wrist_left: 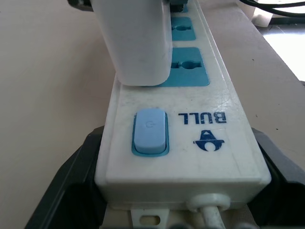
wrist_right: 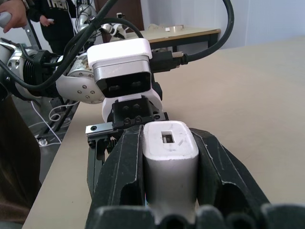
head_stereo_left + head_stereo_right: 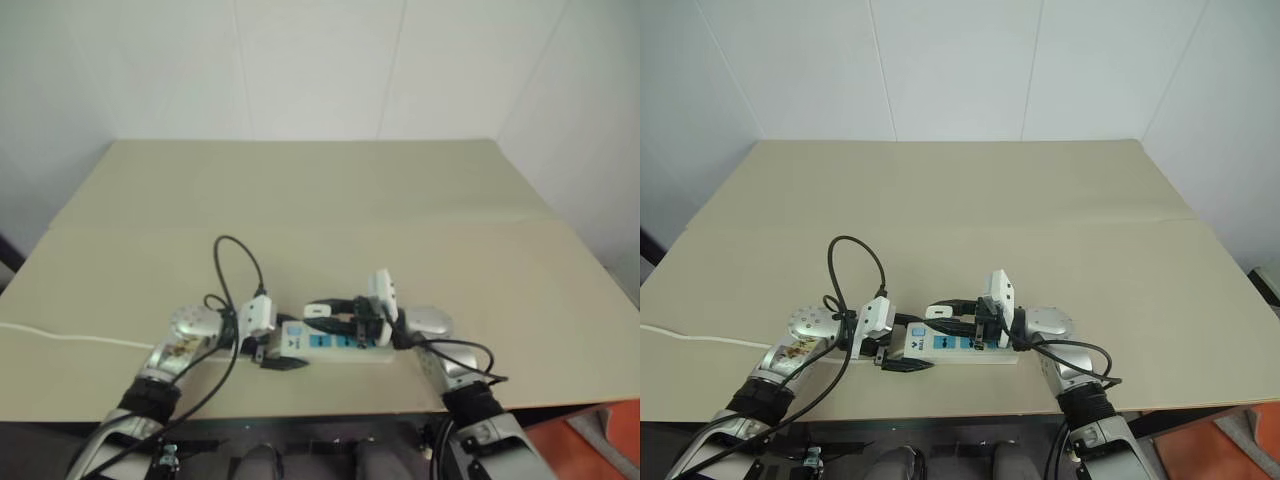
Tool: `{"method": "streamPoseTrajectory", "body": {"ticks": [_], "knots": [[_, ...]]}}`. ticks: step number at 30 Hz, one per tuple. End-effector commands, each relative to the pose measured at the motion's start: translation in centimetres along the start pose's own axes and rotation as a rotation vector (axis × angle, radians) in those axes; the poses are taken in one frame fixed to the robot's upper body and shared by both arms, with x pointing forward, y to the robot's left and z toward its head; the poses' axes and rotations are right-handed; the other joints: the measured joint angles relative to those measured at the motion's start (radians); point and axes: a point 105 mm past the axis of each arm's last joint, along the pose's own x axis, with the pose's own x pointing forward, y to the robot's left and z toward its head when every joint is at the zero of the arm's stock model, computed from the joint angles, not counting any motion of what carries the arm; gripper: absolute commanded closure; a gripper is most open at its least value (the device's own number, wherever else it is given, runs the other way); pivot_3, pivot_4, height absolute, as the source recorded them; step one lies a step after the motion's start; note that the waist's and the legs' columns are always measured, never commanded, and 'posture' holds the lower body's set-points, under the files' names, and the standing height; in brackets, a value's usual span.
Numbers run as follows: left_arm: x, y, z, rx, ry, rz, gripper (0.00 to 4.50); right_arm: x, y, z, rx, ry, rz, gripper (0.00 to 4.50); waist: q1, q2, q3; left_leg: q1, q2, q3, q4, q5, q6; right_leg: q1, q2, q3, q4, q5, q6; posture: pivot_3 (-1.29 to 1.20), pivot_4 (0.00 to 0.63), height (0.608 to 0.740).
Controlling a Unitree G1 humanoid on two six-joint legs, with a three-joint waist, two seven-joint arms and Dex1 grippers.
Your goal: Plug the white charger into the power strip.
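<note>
The power strip [image 1: 209, 119], a long white bar with blue outlets and a blue switch, lies near the table's front edge [image 3: 995, 346]. My left gripper [image 3: 902, 345] is shut on its switch end, one black finger [image 1: 71, 181] on each side. The white charger [image 1: 138, 43] stands upright on the outlet nearest the switch; its prongs are hidden. My right gripper [image 2: 167, 138] is shut on the charger [image 2: 170, 167], reaching in from the right, level over the strip.
The beige table [image 3: 970, 210] stretches far ahead and to both sides. The strip's thin white cord [image 3: 690, 337] runs off to the left. A black cable loop [image 3: 855, 262] rises over my left wrist. A person [image 2: 52, 19] stands off to my left.
</note>
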Motion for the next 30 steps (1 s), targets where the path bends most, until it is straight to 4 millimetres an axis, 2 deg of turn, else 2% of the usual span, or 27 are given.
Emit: {"method": "streamPoseTrajectory", "body": {"ticks": [1,18,30], "knots": [[-0.7,-0.1,-0.8,-0.013,0.055,0.007,1.18,-1.3,0.2,-1.5,-0.007,0.084,-0.001,3.38,0.001,0.0,0.0,0.0,0.0,0.0,0.0,0.0,0.0,0.0,0.0,0.0,0.0,0.0,0.0,0.0,0.15,0.74],[-1.8,-0.1,-1.1,-0.019,0.084,0.024,1.18,-4.6,0.7,-6.3,0.06,0.236,-0.029,3.38,0.0,-0.001,-0.001,0.003,0.0,0.0,-0.002,0.0,0.0,0.002,0.0,0.0,-0.001,-0.001,-0.001,0.0,0.15,0.74],[-2.0,-0.1,-1.2,-0.02,0.092,0.026,1.18,-5.7,0.7,-7.2,0.095,0.273,-0.04,3.38,0.001,-0.004,-0.005,0.015,0.001,0.001,-0.007,-0.001,-0.001,0.014,0.0,0.0,-0.003,-0.005,-0.002,0.0,0.15,0.74]]}}
